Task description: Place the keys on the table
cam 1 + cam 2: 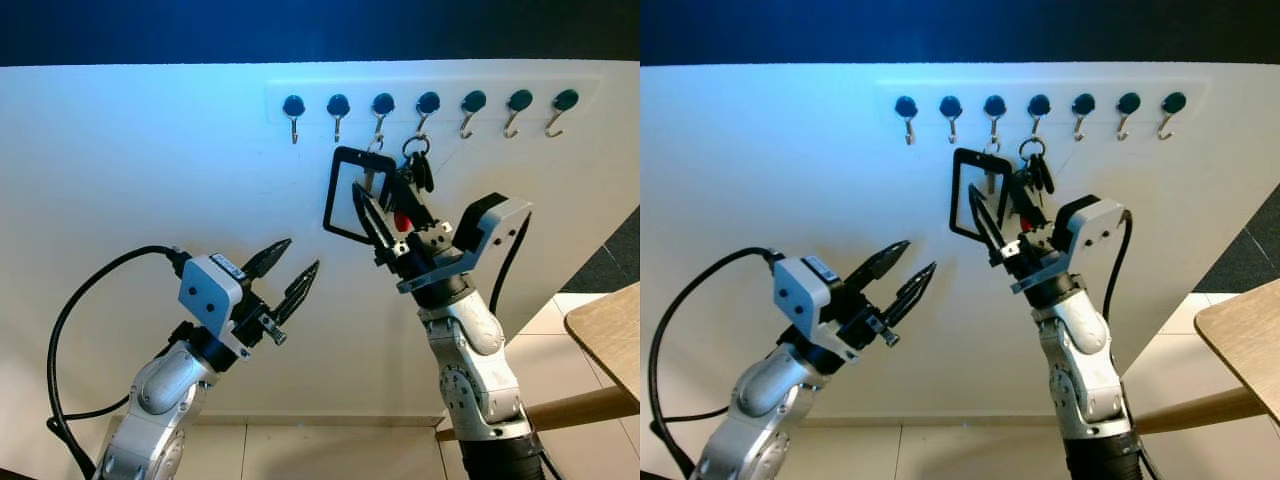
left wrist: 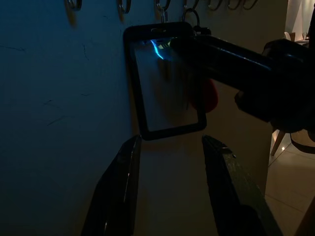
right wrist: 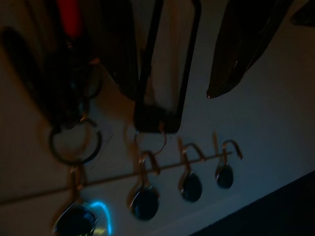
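Nearest the lens, two long black tapered fingers of the left gripper (image 1: 288, 272), parted with a clear gap and holding nothing, raised before the smooth white wall panel (image 1: 150, 170) and aimed up toward the hooks. Behind them a white wrist block and jointed silver arm, trailed by one looping black cable (image 1: 70, 310). Further right and higher, the right gripper (image 1: 383, 208) reaching up at the wall, its two glossy black fingers spread apart: one crossing the front of the black rectangular-framed clear badge holder (image 1: 345, 195), the other up beside the dark bunch of keys on a metal ring (image 1: 417, 165); whether either finger touches them cannot be told. A red tag or fob (image 1: 401, 221) visible between the fingers, just below the bunch. Keys still hanging from the fourth hook, counted from the robot's left; badge holder hanging from the third. Above, a white rail of seven small curved metal hooks (image 1: 428, 102), each capped by a round dark teal knob, five of them bare. At the far right edge, the rounded corner of a light wooden table (image 1: 610, 330), well apart from the keys, over pale floor tiles (image 1: 330, 450).
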You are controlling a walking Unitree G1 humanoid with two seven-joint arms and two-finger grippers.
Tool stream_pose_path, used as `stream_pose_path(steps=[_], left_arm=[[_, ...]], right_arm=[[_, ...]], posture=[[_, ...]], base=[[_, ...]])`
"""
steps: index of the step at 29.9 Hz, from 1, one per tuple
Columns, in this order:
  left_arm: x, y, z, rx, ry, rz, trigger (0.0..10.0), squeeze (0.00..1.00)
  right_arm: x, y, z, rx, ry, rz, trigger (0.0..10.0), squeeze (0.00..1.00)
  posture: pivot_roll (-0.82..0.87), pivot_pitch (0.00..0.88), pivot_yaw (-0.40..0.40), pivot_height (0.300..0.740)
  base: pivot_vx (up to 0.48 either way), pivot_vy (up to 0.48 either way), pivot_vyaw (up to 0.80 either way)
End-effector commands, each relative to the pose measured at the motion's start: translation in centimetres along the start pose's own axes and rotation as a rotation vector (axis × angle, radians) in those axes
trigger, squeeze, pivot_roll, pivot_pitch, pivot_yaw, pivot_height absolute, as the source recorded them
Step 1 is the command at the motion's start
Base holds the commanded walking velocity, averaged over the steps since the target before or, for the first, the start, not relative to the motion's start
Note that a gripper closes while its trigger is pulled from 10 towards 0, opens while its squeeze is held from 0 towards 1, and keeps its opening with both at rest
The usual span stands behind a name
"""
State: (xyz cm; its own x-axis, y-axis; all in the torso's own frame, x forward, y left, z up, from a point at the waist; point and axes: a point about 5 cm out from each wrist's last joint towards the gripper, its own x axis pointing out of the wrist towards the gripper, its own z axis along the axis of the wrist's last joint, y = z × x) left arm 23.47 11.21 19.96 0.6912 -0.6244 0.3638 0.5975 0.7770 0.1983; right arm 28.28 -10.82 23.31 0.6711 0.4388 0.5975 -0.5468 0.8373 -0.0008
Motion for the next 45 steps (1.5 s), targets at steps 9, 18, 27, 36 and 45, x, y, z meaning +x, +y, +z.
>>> stream_pose_path(steps=[9, 18, 27, 36, 45], left_arm=[[0.0, -0.1, -0.2, 0.000, 0.019, 0.001, 10.0, 0.00], [0.2, 0.6, 0.0, 0.022, 0.006, 0.039, 10.0, 0.00], [0.4, 0.8, 0.1, 0.032, -0.003, 0.050, 10.0, 0.00], [0.4, 0.8, 0.1, 0.035, -0.005, 0.054, 10.0, 0.00], [0.7, 0.6, 0.3, 0.047, -0.024, 0.044, 10.0, 0.00]], right_arm=[[-1.0, -0.4, -2.1, 0.100, 0.098, -0.038, 10.0, 0.00], [-0.1, -0.7, -2.8, 0.117, 0.118, -0.026, 9.9, 0.00], [0.7, -0.1, -2.5, 0.141, 0.102, 0.036, 7.9, 0.00], [1.0, 0.3, -2.6, 0.157, 0.100, 0.080, 0.0, 0.00], [1.5, 0.3, -2.3, 0.193, 0.085, 0.076, 0.0, 0.00]], posture=[[0.05, 0.120, 0.022, 0.740], [0.05, 0.116, 0.021, 0.740], [0.05, 0.116, 0.024, 0.740], [0.04, 0.115, 0.020, 0.740], [0.03, 0.108, 0.018, 0.740]], base=[[0.000, 0.000, 0.00], [0.000, 0.000, 0.00], [0.000, 0.000, 0.00], [0.000, 0.000, 0.00], [0.000, 0.000, 0.00]])
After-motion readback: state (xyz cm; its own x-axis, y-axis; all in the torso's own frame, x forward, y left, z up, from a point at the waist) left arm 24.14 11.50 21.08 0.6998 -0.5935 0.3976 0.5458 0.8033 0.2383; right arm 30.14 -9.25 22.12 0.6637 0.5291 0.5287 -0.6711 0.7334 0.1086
